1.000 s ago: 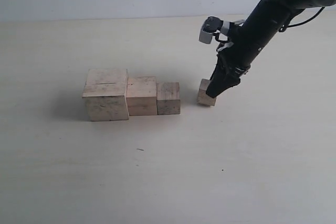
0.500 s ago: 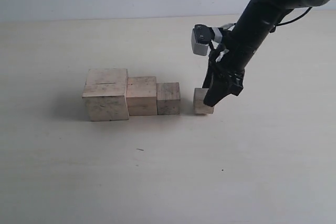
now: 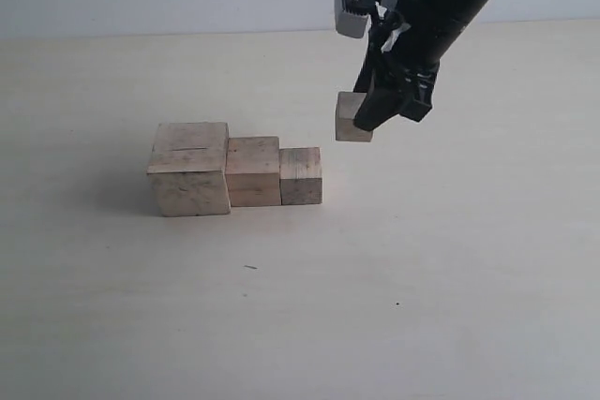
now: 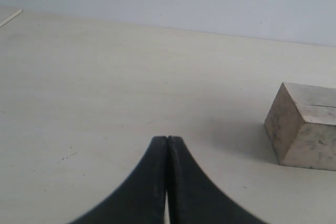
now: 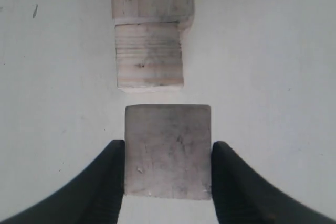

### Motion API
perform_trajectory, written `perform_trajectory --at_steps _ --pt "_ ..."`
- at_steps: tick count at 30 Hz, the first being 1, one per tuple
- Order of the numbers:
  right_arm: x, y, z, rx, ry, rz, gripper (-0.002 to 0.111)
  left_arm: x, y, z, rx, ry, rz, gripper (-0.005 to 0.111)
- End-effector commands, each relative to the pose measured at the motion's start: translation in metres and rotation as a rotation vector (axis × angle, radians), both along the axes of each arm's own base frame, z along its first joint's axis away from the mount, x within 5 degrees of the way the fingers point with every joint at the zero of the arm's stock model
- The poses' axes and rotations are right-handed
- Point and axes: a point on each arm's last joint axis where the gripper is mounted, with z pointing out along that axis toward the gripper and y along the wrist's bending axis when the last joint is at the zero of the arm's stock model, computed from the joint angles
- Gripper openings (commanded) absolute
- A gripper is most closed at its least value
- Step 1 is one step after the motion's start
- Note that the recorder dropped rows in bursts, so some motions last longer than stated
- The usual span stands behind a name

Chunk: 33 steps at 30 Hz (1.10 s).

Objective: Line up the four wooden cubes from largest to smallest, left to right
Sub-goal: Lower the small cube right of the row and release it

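- Exterior view, row: you have three wooden cubes on the table [image 3: 441, 269], left of centre frame. They touch side by side and step down in size from left to right.
  - the largest cube [image 3: 189, 173], with a thin dark line across its top face
  - the second cube [image 3: 253, 171]
  - the third cube [image 3: 301, 176]
- Exterior view, fourth item: the smallest cube [image 3: 348, 111] sits up-frame and right of the third cube, apart from the row. It appears raised off the table.
- Exterior view, right hand [image 3: 364, 121]: it reaches down from the upper right of the frame and is closed onto the smallest cube, partly covering its right side.
- Left wrist view, left hand [image 4: 167, 182]: your two dark fingers are pressed fully together at bottom centre, with nothing between them. Bare table lies beyond them. The largest cube stands at the right edge of the frame, well apart from the hand.
- Right wrist view: the smallest cube fills the gap between the two dark fingers, one pressed to each side face. Above it in the frame lies the third cube, with a strip of table between. The second cube is cut off by the top edge.
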Motion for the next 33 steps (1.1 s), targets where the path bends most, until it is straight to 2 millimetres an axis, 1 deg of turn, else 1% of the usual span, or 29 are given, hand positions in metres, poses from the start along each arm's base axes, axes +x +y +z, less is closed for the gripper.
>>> perform_trajectory --at_steps 1,4,10,14,21,22,24,26,27,29,31,33 --pt "0.003 0.009 -0.027 -0.024 0.013 0.048 0.0 0.0 0.0 0.0 0.004 -0.015 0.003 0.0" --pt "0.001 0.014 -0.037 -0.036 0.033 0.062 0.0 0.0 0.0 0.0 0.004 -0.015 0.003 0.0" --pt "0.002 0.02 -0.05 -0.042 0.039 0.062 0.0 0.0 0.0 0.0 0.004 -0.015 0.003 0.0" --pt "0.003 0.019 -0.065 -0.075 0.068 0.064 0.0 0.0 0.0 0.0 0.004 -0.015 0.003 0.0" --pt "0.0 0.021 -0.066 -0.054 0.113 0.059 0.0 0.0 0.0 0.0 0.004 -0.015 0.003 0.0" --pt "0.0 0.021 -0.066 -0.054 0.114 0.057 0.002 0.0 0.0 0.0 0.004 -0.015 0.003 0.0" --pt "0.0 0.021 -0.066 -0.056 0.122 0.038 0.011 0.0 0.0 0.0 0.004 -0.015 0.003 0.0" --pt "0.0 0.021 -0.066 -0.058 0.129 0.022 0.025 0.0 0.0 0.0 0.004 -0.015 0.003 0.0" --pt "0.0 0.021 -0.066 -0.058 0.128 0.019 0.034 0.0 0.0 0.0 0.004 -0.015 0.003 0.0" --pt "0.0 0.021 -0.066 -0.059 0.129 0.018 0.044 0.0 0.0 0.0 0.004 -0.015 0.003 0.0" --pt "0.0 0.021 -0.067 -0.06 0.131 0.017 0.051 0.0 0.0 0.0 0.004 -0.015 0.003 0.0" --pt "0.0 0.021 -0.067 -0.06 0.131 0.017 0.054 0.0 0.0 0.0 0.004 -0.015 0.003 0.0"
